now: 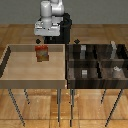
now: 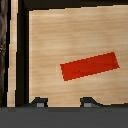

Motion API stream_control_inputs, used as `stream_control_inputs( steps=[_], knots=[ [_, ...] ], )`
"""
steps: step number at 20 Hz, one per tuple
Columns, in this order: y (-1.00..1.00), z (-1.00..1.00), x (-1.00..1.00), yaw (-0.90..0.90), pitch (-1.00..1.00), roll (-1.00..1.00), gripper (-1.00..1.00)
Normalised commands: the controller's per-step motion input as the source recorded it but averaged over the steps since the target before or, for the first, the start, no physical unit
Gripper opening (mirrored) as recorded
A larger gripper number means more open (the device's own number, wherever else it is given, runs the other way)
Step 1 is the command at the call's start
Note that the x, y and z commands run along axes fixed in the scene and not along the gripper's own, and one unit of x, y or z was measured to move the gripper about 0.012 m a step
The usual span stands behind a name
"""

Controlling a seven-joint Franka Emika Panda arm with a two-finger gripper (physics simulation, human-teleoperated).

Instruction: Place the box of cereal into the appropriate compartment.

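The box of cereal [image 1: 42,52] is a small red-orange box with a yellowish front. It stands upright near the back of the light wooden tray [image 1: 20,70] on the exterior view's left. The wrist view shows its red top [image 2: 90,66] from above on pale wood. My gripper [image 1: 48,37] hangs above the tray's back edge, higher than the box and apart from it. In the wrist view the gripper [image 2: 63,103] is open, its two fingertips [image 2: 39,102] spread wide with nothing between them.
A dark tray [image 1: 70,62] split into compartments stands on the exterior view's right, touching the wooden tray. Small grey blocks [image 1: 85,72] sit in its compartments. Both trays rest on thin metal legs over a wooden floor.
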Motion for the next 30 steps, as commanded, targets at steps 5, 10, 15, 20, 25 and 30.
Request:
stream_control_inputs(
  steps=[5,10,15,20,25,30],
  knots=[
    [0.0,0.0,0.0,0.0,0.0,0.0,1.0],
    [-0.4,0.0,0.0,0.0,0.0,0.0,1.0],
    [-0.6,0.0,0.0,0.0,0.0,0.0,1.0],
    [0.0,0.0,0.6,0.03,0.0,0.0,1.0],
    [0.0,0.0,0.0,0.58,0.0,0.0,1.0],
    [0.0,0.0,0.0,1.0,0.0,0.0,1.0]
  ],
)
